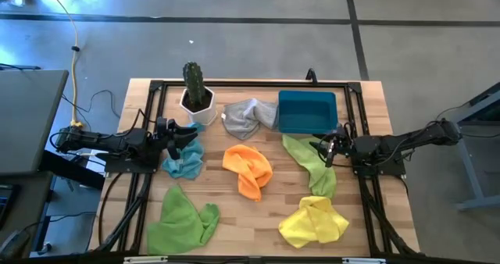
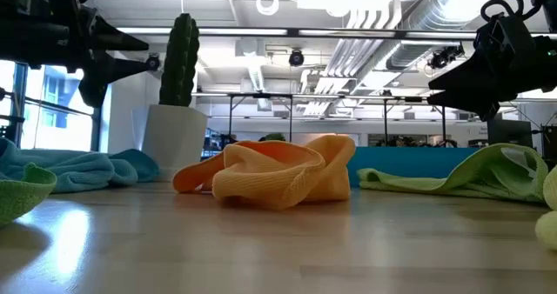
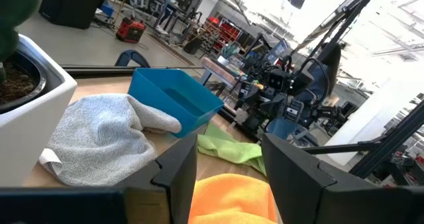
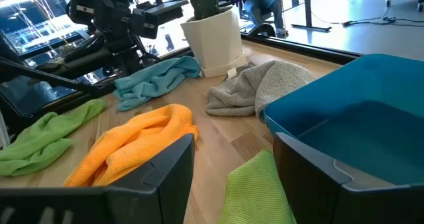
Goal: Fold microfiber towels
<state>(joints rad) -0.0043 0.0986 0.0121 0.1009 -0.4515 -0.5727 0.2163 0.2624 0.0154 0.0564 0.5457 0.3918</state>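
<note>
I hold the left gripper (image 1: 186, 137) raised above the light blue towel (image 1: 183, 161) near the bench's left edge, fingers partly open and empty. The right gripper (image 1: 329, 148) hangs over the lime green towel (image 1: 311, 162) near the right edge, fingers likewise partly open and empty.

All six towels lie crumpled and unfolded on the bench (image 1: 367, 100):
- the orange towel (image 1: 248, 168) at the centre;
- the grey towel (image 1: 248, 115) toward the far edge, touching the blue bin (image 1: 306, 112);
- the yellow towel (image 1: 314, 221) toward the near right corner;
- a second lime green towel (image 1: 181, 219) toward the near left corner;
- the light blue and the first lime green towels under the grippers, as stated.

Judged hazards:
1. The potted cactus (image 1: 195, 92) stands just beside the left gripper and the light blue towel. A careless lift or sweep could tip the pot.
2. The grey towel rests against the bin. Dragging it could shift the bin.
3. The lime green towel under the right gripper reaches up to the bin's front wall. Pulling it flat could snag there.
4. Both arms would reach toward the centre for the orange towel. Simultaneous approach risks contact between them.
5. Bunched cloth may be pinched through several layers, giving a lopsided fold.

No brand or legible writing shows on any item.
</note>
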